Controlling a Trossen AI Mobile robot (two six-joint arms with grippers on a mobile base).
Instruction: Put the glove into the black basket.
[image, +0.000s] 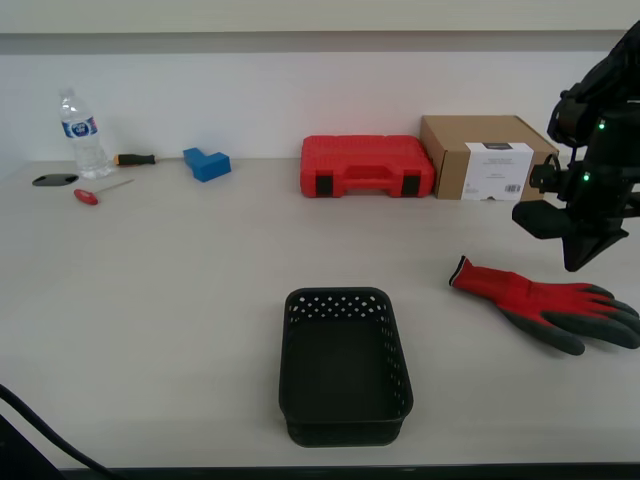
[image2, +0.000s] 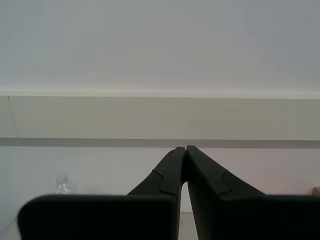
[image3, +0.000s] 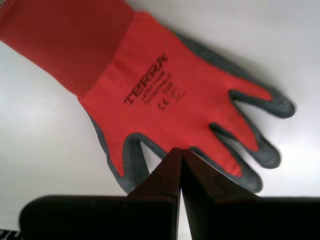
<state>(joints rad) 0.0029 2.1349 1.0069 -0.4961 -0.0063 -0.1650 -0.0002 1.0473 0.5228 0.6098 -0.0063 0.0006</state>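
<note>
The red glove (image: 545, 300) with dark grey rubber fingers lies flat on the table at the exterior view's right, back side up, cuff pointing toward the middle. It fills the first wrist view (image3: 160, 95). My first gripper (image: 578, 262) hangs just above the glove's fingers, shut and empty; its tips (image3: 181, 152) meet over the glove. The black basket (image: 345, 410) stands empty near the table's front edge, well apart from the glove. My second gripper (image2: 186, 149) is shut and empty, faces the wall, and does not show in the exterior view.
A red tool case (image: 367, 165) and a cardboard box (image: 485, 155) stand at the back, the box just behind my first arm. A blue block (image: 207, 163), two screwdrivers (image: 88, 195) and a water bottle (image: 80, 135) are at the back left.
</note>
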